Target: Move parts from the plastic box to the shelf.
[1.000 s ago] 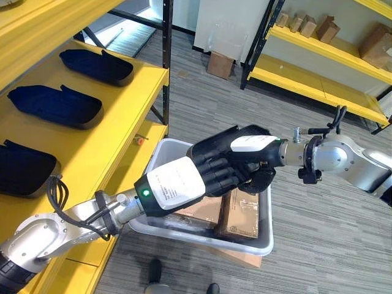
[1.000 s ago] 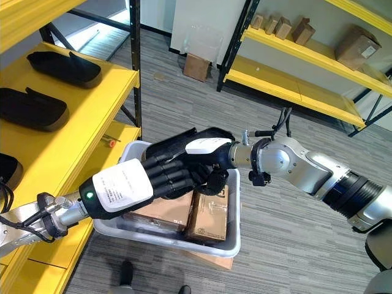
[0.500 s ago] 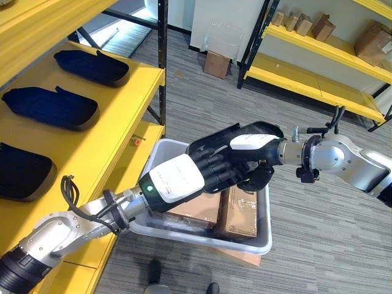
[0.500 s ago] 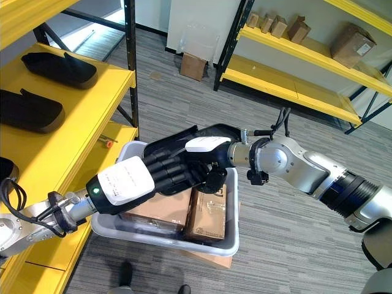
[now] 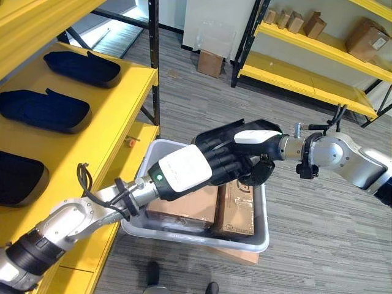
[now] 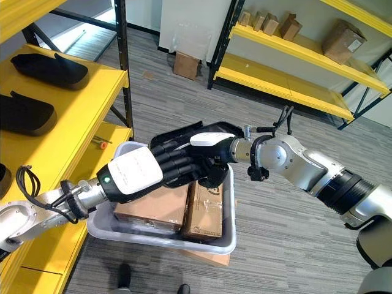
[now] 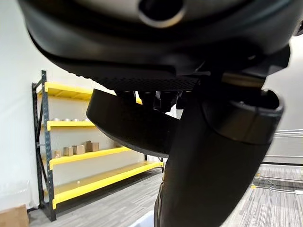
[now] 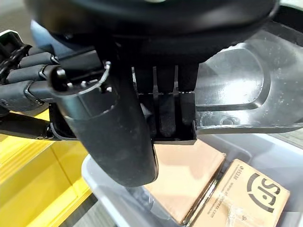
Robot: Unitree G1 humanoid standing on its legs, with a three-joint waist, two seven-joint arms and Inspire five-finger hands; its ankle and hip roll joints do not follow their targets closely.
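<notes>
A: Where is the part point(image 5: 223, 136) sitting right now?

B: The right hand is holding it up over the box point(image 5: 260, 236). It is a dark, moulded shell, and it is hanging above the cardboard cartons point(image 5: 236, 211) lying inside the box, not touching them.

A: How are the hands placed?

B: The left hand point(image 5: 214, 166) is holding its fingers open against the part's near side. The right hand point(image 5: 257, 165) is clamping the far side, thumb under and fingers over the edge. Neither is relaxed; only the right is closed on the part.

A: Which way is the shelf point(image 5: 116, 116) from there?

B: To the robot's left, just beside the box. Three similar parts point(image 5: 43, 110) are already lying on it in a row. The held part's long axis is running roughly across the view, from the left hand toward the right, slightly tilted. I'm judging the left arm to be the nearer one, since it is reaching in alongside the shelf edge, so the carry will probably be swinging leftward.

A: Are the wrist views adding anything?

B: The right wrist view is showing the fingers point(image 8: 163, 111) hooking over the part's ribbed rim, with the cartons directly below. The left wrist view is showing the part's curved edge past the thumb point(image 7: 213, 161), with a far rack point(image 7: 71, 161) behind it.
</notes>
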